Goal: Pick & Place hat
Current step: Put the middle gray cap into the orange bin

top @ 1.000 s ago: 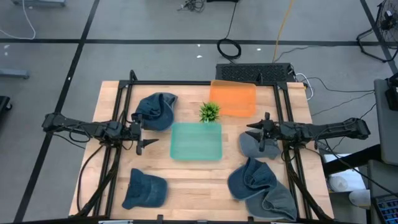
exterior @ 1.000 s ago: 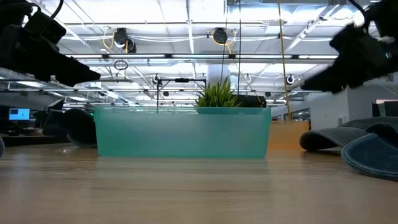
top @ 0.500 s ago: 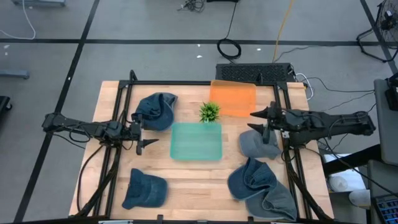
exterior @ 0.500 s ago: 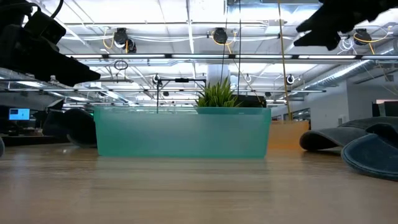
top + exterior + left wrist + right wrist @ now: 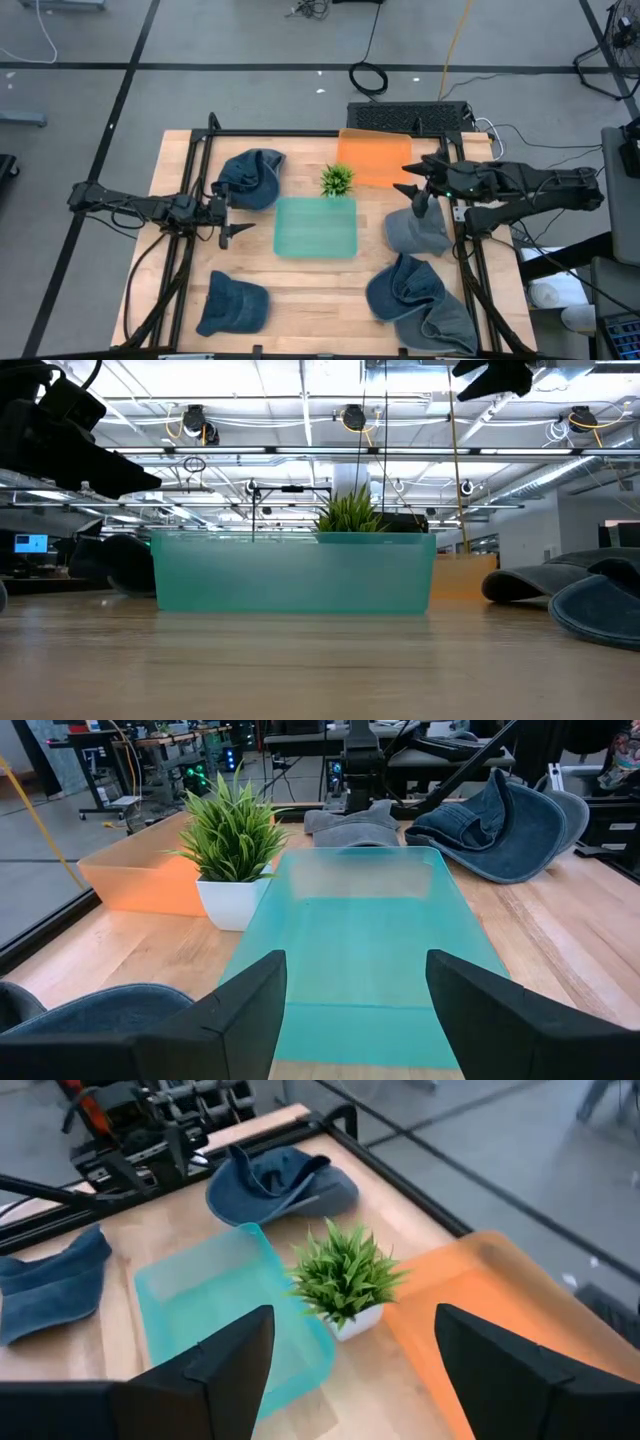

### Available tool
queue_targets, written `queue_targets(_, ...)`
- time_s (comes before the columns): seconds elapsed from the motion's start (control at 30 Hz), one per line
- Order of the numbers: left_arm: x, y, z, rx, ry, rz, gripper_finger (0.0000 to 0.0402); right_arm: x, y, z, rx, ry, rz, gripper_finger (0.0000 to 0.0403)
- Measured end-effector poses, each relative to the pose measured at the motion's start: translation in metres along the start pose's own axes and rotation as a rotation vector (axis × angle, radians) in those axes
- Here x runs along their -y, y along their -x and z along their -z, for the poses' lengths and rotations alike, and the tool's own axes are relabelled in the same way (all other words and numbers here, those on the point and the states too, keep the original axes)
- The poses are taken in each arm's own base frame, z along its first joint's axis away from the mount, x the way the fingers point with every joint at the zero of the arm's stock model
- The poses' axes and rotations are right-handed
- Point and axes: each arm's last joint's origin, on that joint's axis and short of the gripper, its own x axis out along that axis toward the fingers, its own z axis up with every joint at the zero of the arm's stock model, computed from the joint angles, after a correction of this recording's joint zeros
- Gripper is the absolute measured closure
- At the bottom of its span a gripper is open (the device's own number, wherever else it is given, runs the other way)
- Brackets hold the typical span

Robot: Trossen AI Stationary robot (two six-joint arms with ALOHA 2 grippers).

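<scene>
Several hats lie on the wooden table: a blue one (image 5: 250,178) at the far left, a blue one (image 5: 233,303) at the near left, a grey one (image 5: 415,233) at the right, and a blue (image 5: 403,288) and a grey one (image 5: 440,326) heaped at the near right. A teal tray (image 5: 316,226) lies in the middle, an orange tray (image 5: 375,158) behind it. My right gripper (image 5: 408,183) hangs open, high above the table, beyond the grey hat's far edge. My left gripper (image 5: 240,213) waits open left of the teal tray.
A small potted plant (image 5: 337,181) stands between the two trays, just left of my right gripper. Black frame rails (image 5: 195,190) run along the table's left, right and far sides. Bare wood shows in front of the teal tray.
My right gripper has risen well above the table from just over the grey hat at the right, drifting toward the far edge and the plant, and has rolled a little. The grey hat lies where it was. My left arm has kept still.
</scene>
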Motion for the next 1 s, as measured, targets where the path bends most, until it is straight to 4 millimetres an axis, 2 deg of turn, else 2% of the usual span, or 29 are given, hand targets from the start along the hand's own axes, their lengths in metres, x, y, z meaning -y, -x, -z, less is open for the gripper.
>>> queue_targets(0.33,0.0,0.0,0.0,0.0,0.0,0.0,0.0151,-0.028,0.011,-0.038,-0.163,-0.025,0.016,0.014)
queue_targets(0.57,0.0,0.0,0.0,0.0,0.0,0.0,0.0151,-0.044,0.023,-0.061,-0.17,-0.034,-0.019,0.0142)
queue_targets(0.73,0.0,0.0,0.0,0.0,0.0,0.0,0.0151,-0.048,0.035,-0.079,-0.175,-0.069,-0.023,0.0142)
queue_targets(1.0,0.0,0.0,0.0,0.0,0.0,-0.001,0.0151,-0.049,0.045,-0.093,-0.176,-0.136,-0.018,0.0142)
